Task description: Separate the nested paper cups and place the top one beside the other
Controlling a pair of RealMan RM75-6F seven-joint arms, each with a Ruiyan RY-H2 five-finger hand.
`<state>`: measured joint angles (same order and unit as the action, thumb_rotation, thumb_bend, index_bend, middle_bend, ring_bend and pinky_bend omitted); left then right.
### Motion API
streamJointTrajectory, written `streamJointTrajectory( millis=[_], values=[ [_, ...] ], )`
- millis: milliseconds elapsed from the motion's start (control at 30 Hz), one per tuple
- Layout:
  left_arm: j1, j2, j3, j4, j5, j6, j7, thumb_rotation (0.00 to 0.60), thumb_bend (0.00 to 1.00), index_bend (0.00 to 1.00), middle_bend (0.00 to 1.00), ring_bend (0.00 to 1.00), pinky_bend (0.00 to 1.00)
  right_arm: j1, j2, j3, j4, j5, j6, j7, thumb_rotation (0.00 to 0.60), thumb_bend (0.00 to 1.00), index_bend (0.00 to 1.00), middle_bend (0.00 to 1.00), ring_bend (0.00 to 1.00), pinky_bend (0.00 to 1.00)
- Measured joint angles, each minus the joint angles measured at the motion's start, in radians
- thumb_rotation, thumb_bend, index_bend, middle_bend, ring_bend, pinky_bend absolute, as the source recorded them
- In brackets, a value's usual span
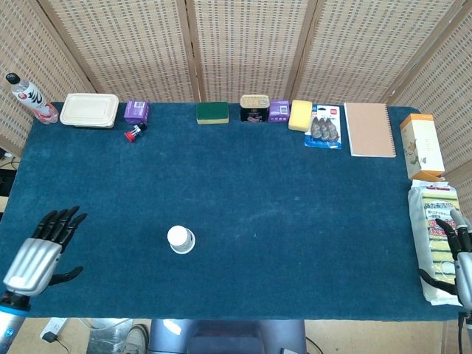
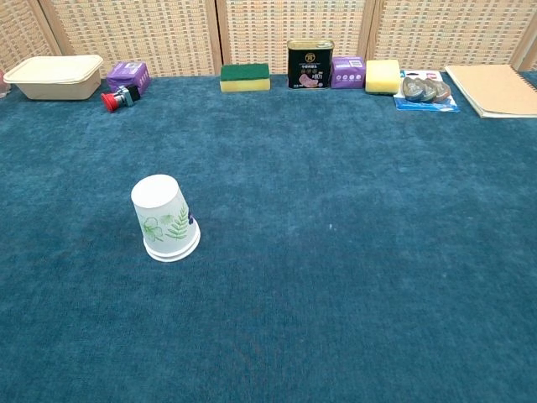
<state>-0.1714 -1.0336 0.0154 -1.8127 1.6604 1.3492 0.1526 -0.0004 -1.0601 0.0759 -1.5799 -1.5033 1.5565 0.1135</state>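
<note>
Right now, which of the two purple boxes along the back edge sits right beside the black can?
The right-hand purple box, pressed between the black can and the yellow sponge. The other purple box sits far left, by the beige lidded container.

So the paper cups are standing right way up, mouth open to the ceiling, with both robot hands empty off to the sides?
Not quite. The paper cups stand upside down, rim on the cloth, as the chest view shows. The left robot hand and right robot hand are indeed empty, off to the sides.
</note>
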Motion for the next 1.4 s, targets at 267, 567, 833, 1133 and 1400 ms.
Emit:
streamJointTrajectory(
  millis=[267, 567, 833, 1133, 1400],
  values=[
    [-0.161, -0.007, -0.062, -0.114, -0.059, -0.205, 0.103, 0.6, 0.13, 0.0, 0.0, 0.0, 0.04, -0.002, 0.006, -0.001, 0.0, 0.0, 0.001, 0.016, 0.6, 0.07, 0.13, 0.0, 0.0, 0.0],
    [-0.267, -0.08, -0.122, -0.175, -0.263, -0.326, 0.287, 0.6, 0.13, 0.03, 0.0, 0.0, 0.04, -0.009, 0.019, 0.0, 0.002, -0.005, 0.014, 0.063, 0.6, 0.07, 0.14, 0.0, 0.0, 0.0],
    [-0.365, -0.171, -0.152, -0.205, -0.479, -0.371, 0.485, 0.6, 0.13, 0.08, 0.0, 0.0, 0.04, -0.013, 0.028, 0.001, 0.003, -0.006, 0.018, 0.093, 0.6, 0.07, 0.14, 0.0, 0.0, 0.0],
    [-0.437, -0.25, -0.148, -0.211, -0.617, -0.351, 0.609, 0.6, 0.13, 0.18, 0.0, 0.0, 0.04, -0.016, 0.034, 0.002, 0.005, -0.003, 0.02, 0.114, 0.6, 0.07, 0.14, 0.0, 0.0, 0.0],
    [-0.498, -0.314, -0.139, -0.207, -0.712, -0.311, 0.69, 0.6, 0.13, 0.28, 0.0, 0.0, 0.04, -0.015, 0.036, 0.003, 0.006, -0.002, 0.016, 0.123, 0.6, 0.07, 0.14, 0.0, 0.0, 0.0]
  ],
)
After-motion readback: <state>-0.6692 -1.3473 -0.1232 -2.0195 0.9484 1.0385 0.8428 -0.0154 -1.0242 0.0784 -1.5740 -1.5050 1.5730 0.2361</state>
